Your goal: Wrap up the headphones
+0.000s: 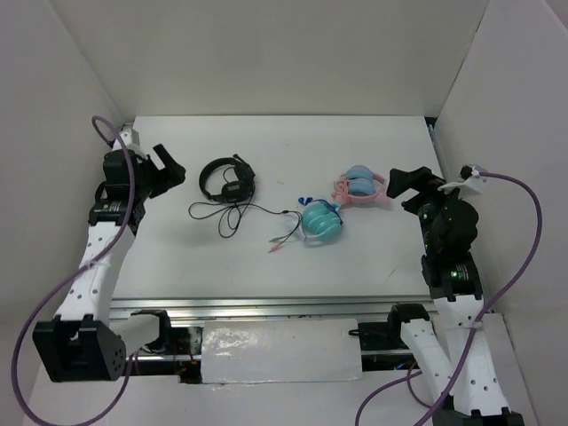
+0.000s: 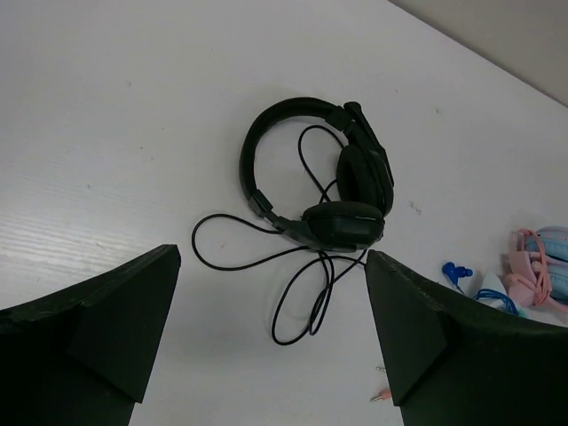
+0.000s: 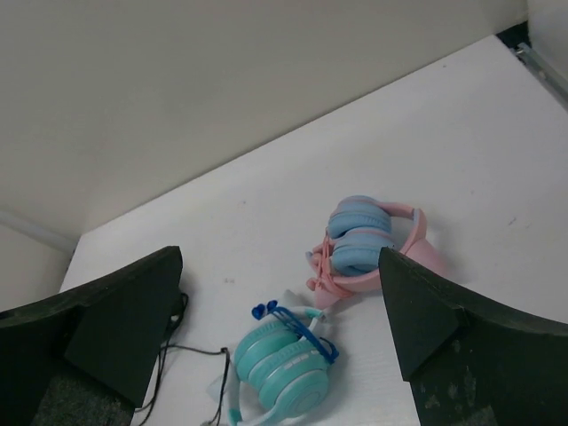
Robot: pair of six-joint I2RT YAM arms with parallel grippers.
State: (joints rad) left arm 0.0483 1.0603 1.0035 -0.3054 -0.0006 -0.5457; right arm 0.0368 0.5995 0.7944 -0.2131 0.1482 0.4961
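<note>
Headphones (image 1: pixel 227 180), the black over-ear pair, are lying on the white table (image 1: pixel 293 142) left of centre, earcups folded close together. The thin cable (image 2: pixel 306 293) is trailing off them in loose loops toward the near side and the right. They are looking light, with a stiff, springy headband and soft padded cups. The cable is looking limp and apt to slip or snag. I am therefore judging the headband or an earcup the firm place to pin the set, and a free stretch of cable by the loops the place to pinch for winding. The left gripper (image 1: pixel 162 169) is hovering just left of them, tilted down toward them, jaws standing wide and empty. The right gripper (image 1: pixel 410 182) is hanging at the table's right side near the pink-and-blue headphones (image 1: pixel 359 188), likewise wide and holding nothing. The teal headphones (image 1: pixel 319 222) are lying just beyond the cable's far end.
</note>
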